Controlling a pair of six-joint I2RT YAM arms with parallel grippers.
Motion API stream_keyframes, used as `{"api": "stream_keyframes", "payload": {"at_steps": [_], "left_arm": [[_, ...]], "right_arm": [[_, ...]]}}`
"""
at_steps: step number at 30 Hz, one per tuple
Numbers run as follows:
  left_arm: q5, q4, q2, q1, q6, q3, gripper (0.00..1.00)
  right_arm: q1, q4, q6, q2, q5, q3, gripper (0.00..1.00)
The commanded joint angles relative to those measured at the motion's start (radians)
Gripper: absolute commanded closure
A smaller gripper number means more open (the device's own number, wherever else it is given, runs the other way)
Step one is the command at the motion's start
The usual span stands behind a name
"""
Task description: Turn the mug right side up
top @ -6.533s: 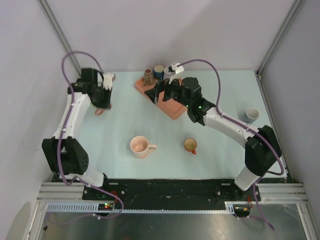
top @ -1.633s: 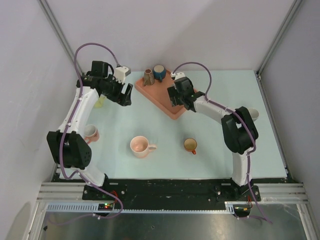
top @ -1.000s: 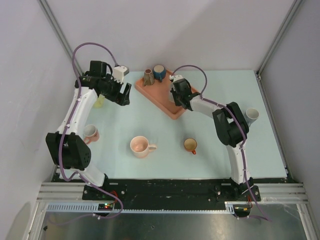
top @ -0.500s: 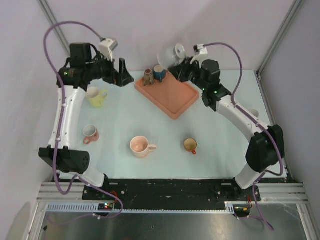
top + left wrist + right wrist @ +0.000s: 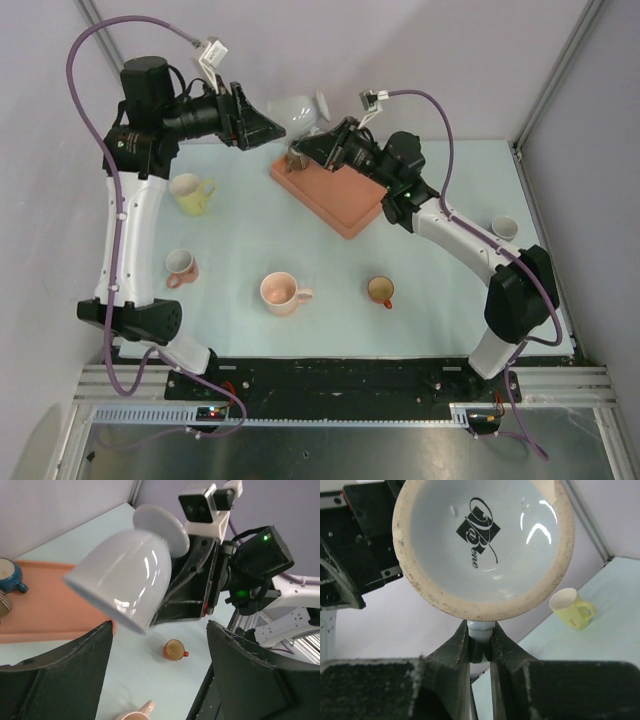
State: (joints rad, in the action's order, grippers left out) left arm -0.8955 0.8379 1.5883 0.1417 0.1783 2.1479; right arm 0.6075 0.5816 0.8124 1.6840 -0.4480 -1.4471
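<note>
Two hands are met in mid-air above the far side of the worktop, and the turning-over step is judged to be under way. The white glazed ceramic mug is held aloft by the right hand, whose fingers are clamped on its handle. The printed base is turned toward that wrist's camera and the mouth is tipped downward, toward the left hand. The left hand's fingers are spread wide with nothing between them (the mug hangs just ahead, apart from them).

A handover, or a roll of the right wrist, is judged to be called for next, so that the mouth is brought uppermost before the mug is set down. Should the left hand take it, the body would have to be straddled squarely, since glazed walls may slip.

The handle is almost wholly hidden by the right fingers, and the mug's inside is seen in no view. A small blue cup on the orange rectangular tray is cut off at the left wrist view's edge.
</note>
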Motion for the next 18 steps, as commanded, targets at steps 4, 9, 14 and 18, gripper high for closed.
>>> {"api": "stream_keyframes", "payload": {"at_steps": [4,9,14,18], "left_arm": [[-0.071,-0.128,0.039,0.021,0.168,0.032,0.36],[-0.091,-0.215,0.045,0.024,0.274,-0.02,0.6],[-0.11,-0.313,0.044,0.023,0.37,-0.087,0.89],[-0.051,-0.323,0.031,0.014,0.39,-0.127,0.99]], "right_arm": [[0.042,0.127,0.036,0.011,-0.034,-0.087,1.0],[0.064,0.14,0.076,0.072,-0.071,-0.114,1.0],[0.074,0.155,0.13,0.151,-0.171,-0.164,1.0],[0.068,0.192,0.175,0.17,-0.167,-0.126,0.86]]}}
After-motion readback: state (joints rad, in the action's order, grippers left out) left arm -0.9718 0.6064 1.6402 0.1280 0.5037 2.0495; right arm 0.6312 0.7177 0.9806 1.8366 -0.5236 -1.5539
